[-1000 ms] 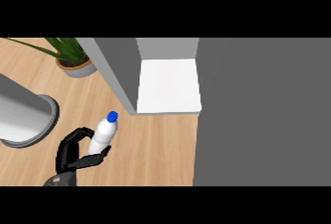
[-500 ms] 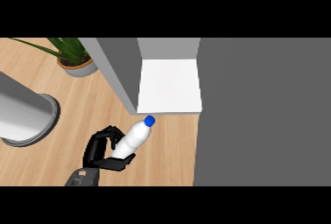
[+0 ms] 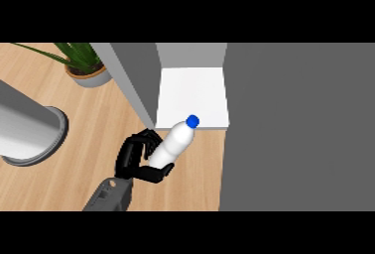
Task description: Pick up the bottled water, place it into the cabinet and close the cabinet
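The bottled water is white with a blue cap and leans up and to the right. My left hand is shut on its lower body, fingers on the far side and thumb on the near side. The cap has reached the front edge of the cabinet's white shelf. The cabinet stands open, and a grey side panel runs along the shelf's left. My right hand does not show.
A wide grey surface fills the right side of the view. At the left edge of the wooden counter stands a large grey cylinder. A potted plant sits at the back left.
My left hand has carried the bottle up and to the right, from the counter's lower left to the front edge of the cabinet shelf. The bottle now leans further right.
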